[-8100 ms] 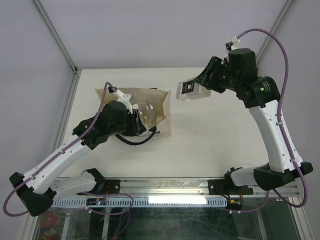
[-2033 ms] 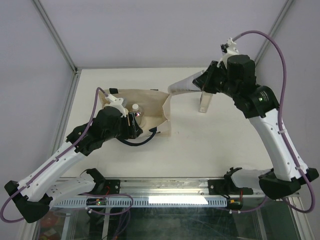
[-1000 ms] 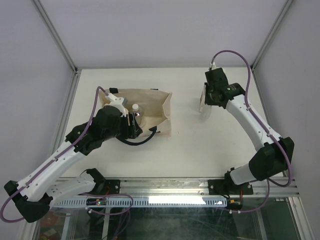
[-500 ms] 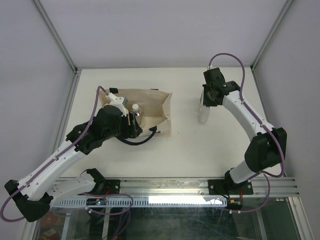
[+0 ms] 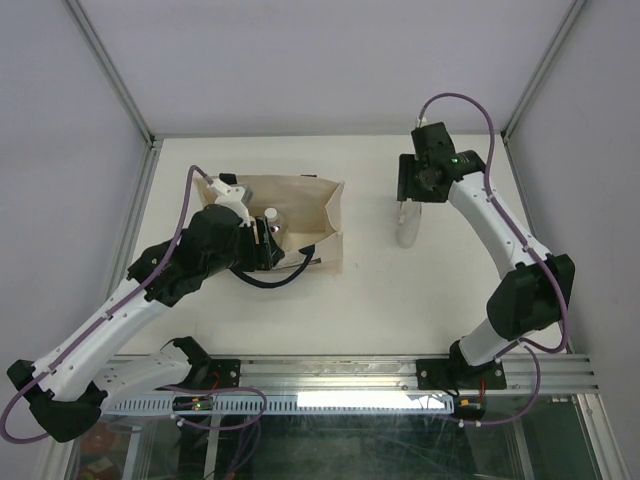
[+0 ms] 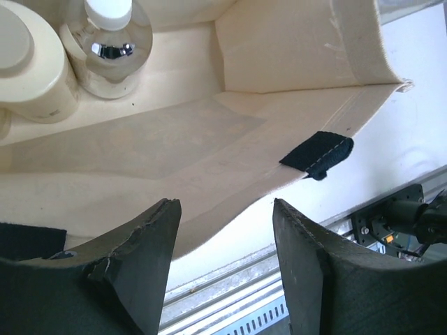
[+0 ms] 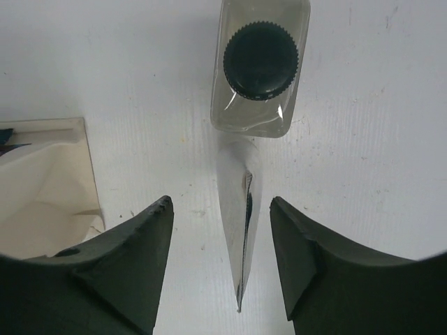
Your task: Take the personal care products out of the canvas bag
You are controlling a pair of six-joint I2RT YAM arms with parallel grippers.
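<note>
Bottle standing upright, dark cap up, right claw parted

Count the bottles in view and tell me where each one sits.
3. The clear dark-capped bottle is on the table, outside the canvas bag. The cream bottle and the white-capped clear bottle sit side by side inside it. Others may be hidden there.

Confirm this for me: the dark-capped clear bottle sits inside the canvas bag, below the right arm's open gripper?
No: the clear bottle stands on the table outside the canvas bag, below the open right gripper. The right wrist view shows it.
</note>
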